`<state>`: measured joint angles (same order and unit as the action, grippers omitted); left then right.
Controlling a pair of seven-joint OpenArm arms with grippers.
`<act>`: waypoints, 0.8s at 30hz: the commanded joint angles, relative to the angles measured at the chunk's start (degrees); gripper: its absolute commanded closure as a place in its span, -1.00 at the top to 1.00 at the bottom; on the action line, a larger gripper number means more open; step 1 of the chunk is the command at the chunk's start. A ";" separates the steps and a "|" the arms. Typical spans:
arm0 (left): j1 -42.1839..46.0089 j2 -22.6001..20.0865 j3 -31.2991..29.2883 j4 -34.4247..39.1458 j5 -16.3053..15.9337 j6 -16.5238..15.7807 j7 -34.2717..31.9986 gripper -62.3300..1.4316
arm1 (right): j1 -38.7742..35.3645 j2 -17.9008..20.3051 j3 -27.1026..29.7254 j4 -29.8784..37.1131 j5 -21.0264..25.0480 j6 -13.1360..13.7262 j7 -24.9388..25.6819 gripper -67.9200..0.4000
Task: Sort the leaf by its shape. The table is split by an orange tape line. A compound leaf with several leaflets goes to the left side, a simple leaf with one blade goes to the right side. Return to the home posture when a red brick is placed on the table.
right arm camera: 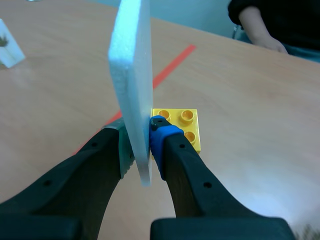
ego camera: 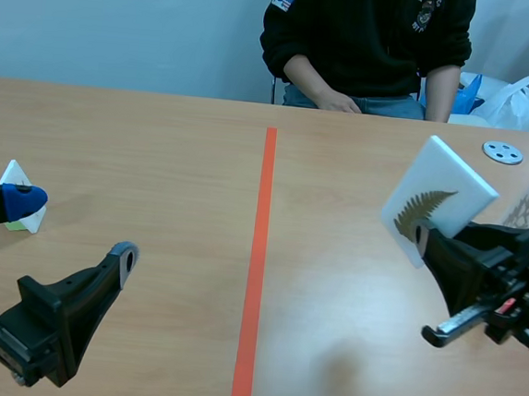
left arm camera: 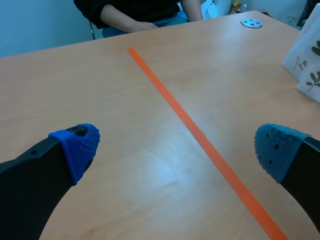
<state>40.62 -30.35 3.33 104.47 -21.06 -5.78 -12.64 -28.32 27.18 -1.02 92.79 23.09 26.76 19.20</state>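
**A:** We start at the right tool [ego camera: 420,239]. Its pads are clamped on the lower edge of the white card [ego camera: 452,173], which is lifted off the bench [ego camera: 157,152] and tilted, over the right side.

**B:** And pinching the edge leaves the face free, so we can read the leaf [ego camera: 428,208]: feathery, with many leaflets along one stalk. We judge it compound, so it belongs left of the tape line [ego camera: 258,253].

**A:** Agreed, and held that high it should clear the bench on the way across. On the bench just past that tool's fingers we spot a yellow brick [right arm camera: 182,125]. It's yellow, not red, so we read no call to go home.

**B:** Over on the left, the left tool [ego camera: 74,230] sits low with its fingers spread wide, holding nothing. Just beyond it stands what looks like a small card [ego camera: 13,176].

**A:** At the far side, a person [ego camera: 366,40] sits with hands at the bench's edge.
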 commanded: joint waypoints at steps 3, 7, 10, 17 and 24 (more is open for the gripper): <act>-0.17 -0.13 -0.13 0.44 -0.33 0.04 -1.22 1.00 | -2.29 0.74 4.24 0.66 0.96 0.33 1.03 -0.89; -0.17 -0.13 -0.13 0.44 -0.33 0.04 -1.22 1.00 | -4.66 0.74 7.98 0.59 0.92 0.28 1.01 -0.89; -0.17 -0.13 -0.13 0.44 -0.33 0.02 -1.22 1.00 | -5.01 0.74 8.72 0.02 0.94 0.26 0.96 -0.89; -0.17 -0.13 -0.13 0.44 -0.33 0.02 -1.25 1.00 | -4.63 0.70 8.72 -5.81 1.01 -0.15 0.26 -0.89; -0.17 -0.15 -0.13 0.44 -0.33 0.02 -1.22 1.00 | -1.11 -0.55 8.72 -13.97 0.92 -0.15 0.63 -0.89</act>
<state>40.62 -30.35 3.33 104.47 -21.04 -5.78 -12.64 -30.87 26.33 7.75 78.11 23.42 26.63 18.85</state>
